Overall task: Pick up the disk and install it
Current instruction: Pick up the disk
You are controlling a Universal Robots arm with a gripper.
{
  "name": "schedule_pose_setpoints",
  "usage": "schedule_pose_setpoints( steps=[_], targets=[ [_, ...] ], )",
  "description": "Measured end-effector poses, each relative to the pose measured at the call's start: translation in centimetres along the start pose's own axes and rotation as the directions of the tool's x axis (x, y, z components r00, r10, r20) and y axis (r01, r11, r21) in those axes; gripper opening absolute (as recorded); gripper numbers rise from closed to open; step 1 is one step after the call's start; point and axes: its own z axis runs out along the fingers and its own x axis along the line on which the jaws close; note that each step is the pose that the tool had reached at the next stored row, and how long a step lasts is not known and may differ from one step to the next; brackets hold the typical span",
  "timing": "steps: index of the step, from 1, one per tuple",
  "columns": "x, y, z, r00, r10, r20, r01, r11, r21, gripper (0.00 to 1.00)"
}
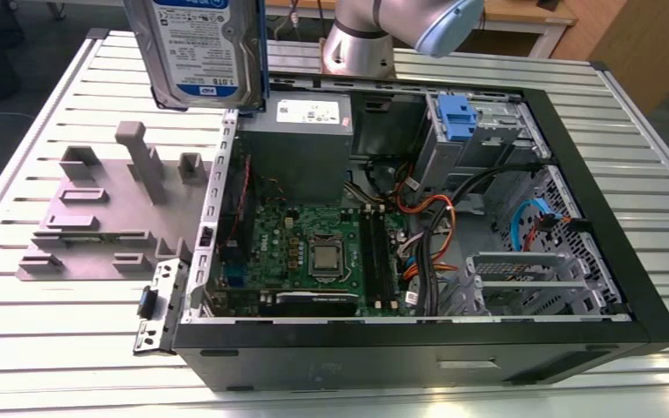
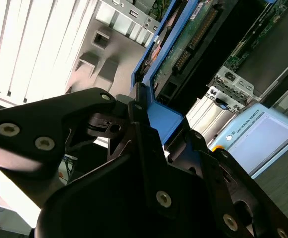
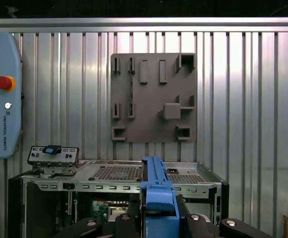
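A ribbed metal tabletop point(image 1: 32, 348) carries an open computer case point(image 1: 613, 287), lying on its side with its inside facing up. A grey fixture plate point(image 1: 91, 226) with raised blocks lies just beside the case, on the exterior view's left, and bare tabletop runs along the front and right of the case's black rim. Inside the case, a grey power-supply box point(image 1: 300, 148) fills the far corner nearest the plate, and the green motherboard point(image 1: 311, 244) lies in front of it. The robot arm point(image 1: 369, 35) rises behind the case's far wall.

The disk point(image 1: 201, 43) hangs upright in the air, label to the camera. In the exterior view it shows above the case wall next to the fixture plate, clear of everything inside. A metal drive bay with a blue latch point(image 1: 456, 117) sits against the case's far wall, well apart from the disk. Orange, black and blue cables point(image 1: 428, 209) crowd the case floor between that bay and the motherboard.

In both wrist views the black tool point(image 2: 143, 111) point(image 3: 159, 218) is clamped on the disk's blue caddy, fingers pressed to either side of the frame.
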Motion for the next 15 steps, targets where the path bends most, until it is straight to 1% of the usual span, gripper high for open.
schedule_pose_setpoints(
  steps=[15],
  targets=[
    [0.14, -0.79, 0.01, 1.0000, 0.000, 0.0000, 0.000, 1.0000, 0.0000, 0.36]
  ],
)
